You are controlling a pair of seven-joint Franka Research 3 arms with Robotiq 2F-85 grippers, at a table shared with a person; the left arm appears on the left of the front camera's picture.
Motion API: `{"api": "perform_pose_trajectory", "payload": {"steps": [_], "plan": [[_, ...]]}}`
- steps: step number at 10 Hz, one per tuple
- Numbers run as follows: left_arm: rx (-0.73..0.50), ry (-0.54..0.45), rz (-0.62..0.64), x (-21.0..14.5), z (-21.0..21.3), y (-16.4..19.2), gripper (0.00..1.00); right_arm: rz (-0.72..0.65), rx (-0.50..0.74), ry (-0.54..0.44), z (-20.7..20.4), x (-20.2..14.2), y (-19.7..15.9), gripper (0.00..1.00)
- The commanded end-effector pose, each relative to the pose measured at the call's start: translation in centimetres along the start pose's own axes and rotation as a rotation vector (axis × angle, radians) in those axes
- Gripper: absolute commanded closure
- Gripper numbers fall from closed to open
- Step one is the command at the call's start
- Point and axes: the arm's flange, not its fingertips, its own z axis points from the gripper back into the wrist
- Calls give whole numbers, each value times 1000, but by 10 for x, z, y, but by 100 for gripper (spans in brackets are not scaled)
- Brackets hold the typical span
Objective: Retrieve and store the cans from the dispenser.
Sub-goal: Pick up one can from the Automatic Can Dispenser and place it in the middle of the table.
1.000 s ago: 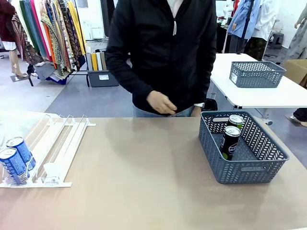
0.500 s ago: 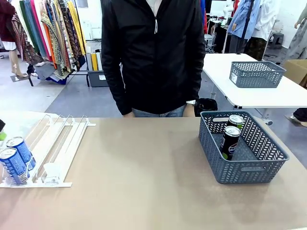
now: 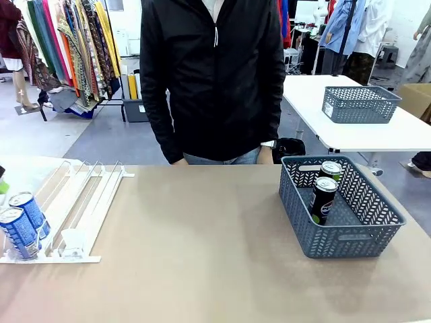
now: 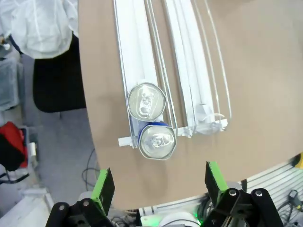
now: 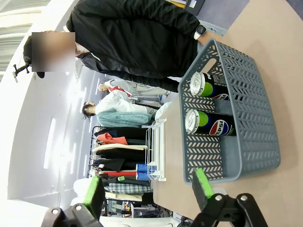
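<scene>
Two blue cans (image 3: 18,232) stand touching at the low front end of the dispenser (image 3: 84,202), on the robot's left. The left wrist view gives their silver tops from above, in the outermost lane. Two black cans (image 3: 322,200) stand upright in the grey basket (image 3: 357,235); the right wrist view adds a Pepsi logo. Left gripper (image 4: 158,182) and right gripper (image 5: 147,189): jaws wide, empty.
</scene>
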Motion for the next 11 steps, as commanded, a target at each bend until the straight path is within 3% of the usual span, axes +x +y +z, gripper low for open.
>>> {"api": "perform_pose_trajectory", "payload": {"steps": [1, 6, 11], "plan": [[52, 78, 42, 16, -25, -5, 0, 11, 4, 4, 1, 1, 2, 0], [41, 249, 63, 22, -76, -9, 0, 11, 4, 4, 1, 1, 2, 0], [62, 272, 103, 27, -102, -11, 0, 11, 4, 4, 1, 1, 2, 0]]}}
